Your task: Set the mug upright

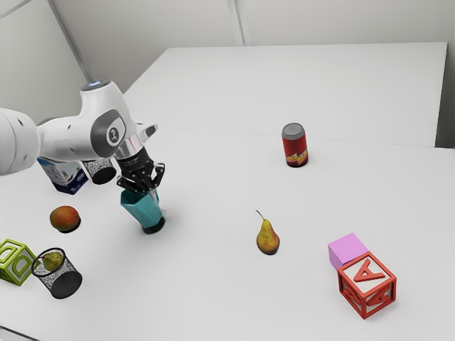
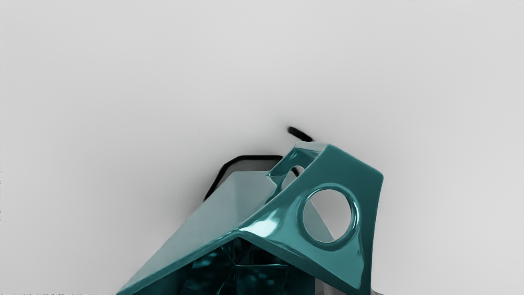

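Item: teal, faceted, glossy mug, one, with an angular handle pierced by a round hole. Place: on or just above the smooth white tabletop, toward the exterior view's left, well in from the tabletop edge that shows at that view's lower left corner. Posture: mouth up toward our hand, body close to upright by our judgement; a slight lean cannot be ruled out. Dark shadow beside the base; full contact with the tabletop not confirmed.

Gripper: black, at the mug's rim. Whether it is spread, pressed together or pinching the wall, we cannot tell.

Neighbours: orange-and-green round fruit and black mesh cup holding a small pear, both between the mug and the exterior view's left edge, apart from it.

Step in hand, as we judge it: seating the base and freeing the rim.

Handling notes: confirm the hold before any turn. If held, level the mug, then lower slowly until the whole base bears evenly. Release without twisting; withdraw straight up, clear of wall and handle.

Risks: letting go over one base edge, which could tip the mug; snagging the rim or the handle on the way out.
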You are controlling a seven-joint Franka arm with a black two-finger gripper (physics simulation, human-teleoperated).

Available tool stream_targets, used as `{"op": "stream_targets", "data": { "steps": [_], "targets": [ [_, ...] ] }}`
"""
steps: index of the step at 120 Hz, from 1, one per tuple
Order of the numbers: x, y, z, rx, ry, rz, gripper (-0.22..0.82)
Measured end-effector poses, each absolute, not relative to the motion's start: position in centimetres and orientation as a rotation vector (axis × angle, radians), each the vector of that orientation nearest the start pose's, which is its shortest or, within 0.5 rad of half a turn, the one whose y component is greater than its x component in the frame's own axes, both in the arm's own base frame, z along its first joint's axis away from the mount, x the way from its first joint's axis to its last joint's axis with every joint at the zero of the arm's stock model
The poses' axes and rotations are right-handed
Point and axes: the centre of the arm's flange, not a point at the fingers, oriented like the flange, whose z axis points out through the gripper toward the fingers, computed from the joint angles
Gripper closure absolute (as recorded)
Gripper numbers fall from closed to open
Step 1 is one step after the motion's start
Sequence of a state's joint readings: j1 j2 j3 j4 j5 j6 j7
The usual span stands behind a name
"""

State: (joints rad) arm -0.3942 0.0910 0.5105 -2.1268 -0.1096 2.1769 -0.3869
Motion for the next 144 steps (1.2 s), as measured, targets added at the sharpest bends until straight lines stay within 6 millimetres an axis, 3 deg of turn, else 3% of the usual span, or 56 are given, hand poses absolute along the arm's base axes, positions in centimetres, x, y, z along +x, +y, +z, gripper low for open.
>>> {"op": "stream_targets", "data": {
  "steps": [60, 82, 96, 116, 144],
  "targets": [
    [55.3, 5.9, 34.6, -2.944, -1.069, 0.120, 0.78],
    [55.5, 5.6, 34.8, -2.940, -1.088, 0.113, 0.39],
    [55.8, 5.5, 35.3, -2.941, -1.096, 0.096, 0.23],
    [56.4, 5.2, 36.0, -2.945, -1.094, 0.068, 0.10],
    [57.3, 5.1, 37.7, -2.956, -1.090, 0.014, 0.03]
  ]
}}
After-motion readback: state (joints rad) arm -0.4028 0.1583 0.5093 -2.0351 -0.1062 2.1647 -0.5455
